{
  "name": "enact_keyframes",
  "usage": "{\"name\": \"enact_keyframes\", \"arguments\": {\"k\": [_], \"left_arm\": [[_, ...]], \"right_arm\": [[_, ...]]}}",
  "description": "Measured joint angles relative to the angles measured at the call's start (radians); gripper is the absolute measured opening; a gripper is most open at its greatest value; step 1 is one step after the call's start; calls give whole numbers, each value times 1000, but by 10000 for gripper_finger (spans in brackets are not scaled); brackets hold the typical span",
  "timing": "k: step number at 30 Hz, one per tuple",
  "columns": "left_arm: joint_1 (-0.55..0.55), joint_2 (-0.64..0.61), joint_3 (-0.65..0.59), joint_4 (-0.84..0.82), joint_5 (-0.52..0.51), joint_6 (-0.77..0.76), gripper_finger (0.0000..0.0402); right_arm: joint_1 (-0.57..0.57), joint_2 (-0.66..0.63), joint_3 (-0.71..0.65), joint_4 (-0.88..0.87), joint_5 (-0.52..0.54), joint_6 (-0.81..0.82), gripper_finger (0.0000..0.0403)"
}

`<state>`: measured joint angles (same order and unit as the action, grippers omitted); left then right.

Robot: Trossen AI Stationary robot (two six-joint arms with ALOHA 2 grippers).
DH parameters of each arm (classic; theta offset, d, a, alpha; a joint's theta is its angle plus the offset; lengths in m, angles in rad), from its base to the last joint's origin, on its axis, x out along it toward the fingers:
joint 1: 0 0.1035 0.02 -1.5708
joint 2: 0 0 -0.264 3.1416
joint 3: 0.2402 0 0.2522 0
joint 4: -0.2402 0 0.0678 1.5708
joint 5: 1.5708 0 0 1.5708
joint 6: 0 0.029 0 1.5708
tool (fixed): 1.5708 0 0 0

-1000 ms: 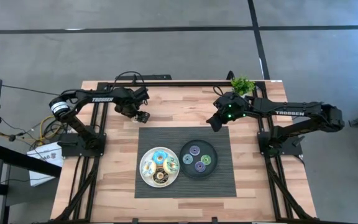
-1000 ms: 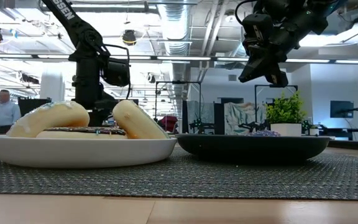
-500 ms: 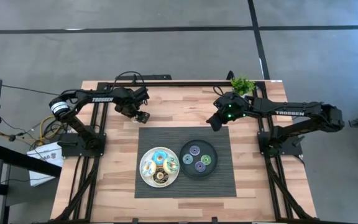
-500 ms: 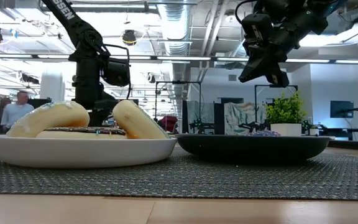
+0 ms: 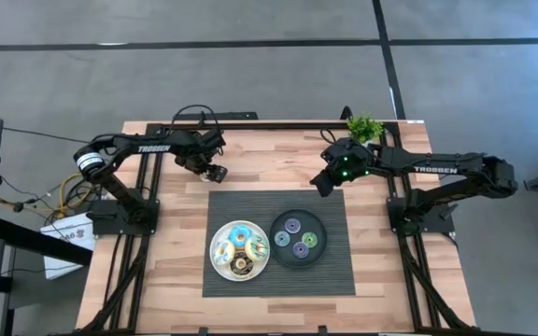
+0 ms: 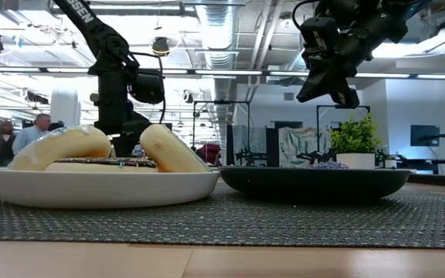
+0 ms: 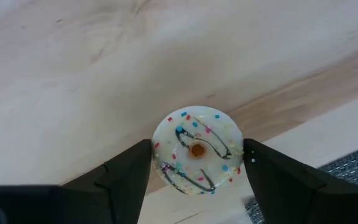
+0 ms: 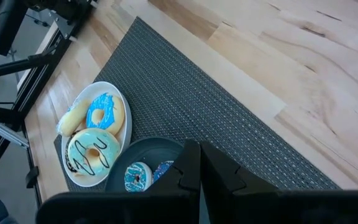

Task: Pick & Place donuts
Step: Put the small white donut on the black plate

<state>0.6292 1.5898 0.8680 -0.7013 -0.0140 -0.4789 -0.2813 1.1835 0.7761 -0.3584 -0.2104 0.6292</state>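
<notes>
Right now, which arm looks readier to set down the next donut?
The left: its gripper holds the white sprinkled donut above the bare wood. The right gripper hangs empty beyond the black plate.

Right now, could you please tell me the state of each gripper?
Left gripper: part open, holding the white-iced sprinkled toy donut.
Right gripper: shut, empty.

A pale wooden surface (image 5: 171,252) carries a dark woven mat (image 5: 330,275) at centre; a small potted plant (image 5: 364,126) stands toward one o'clock, both arm bases at three and nine.
</notes>
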Motion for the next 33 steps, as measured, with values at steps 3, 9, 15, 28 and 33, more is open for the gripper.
{"name": "enact_keyframes", "arguments": {"k": [3, 9, 15, 28, 33], "left_arm": [[0, 0, 0, 11, 21, 11, 244], [-10, 0, 0, 134, 120, 45, 244], [-67, 0, 64, 191, 162, 147, 244], [-392, 0, 321, 264, -17, 519, 244], [-488, 0, 335, 350, -52, 488, 244]], "right_arm": [[0, 0, 0, 0, 0, 0, 1], [0, 0, 0, 0, 0, -2, 1], [0, 0, 0, 0, 2, -7, 1], [0, 0, 0, 0, 2, -8, 1], [-5, 0, 0, -7, 1, -21, 1]]}}
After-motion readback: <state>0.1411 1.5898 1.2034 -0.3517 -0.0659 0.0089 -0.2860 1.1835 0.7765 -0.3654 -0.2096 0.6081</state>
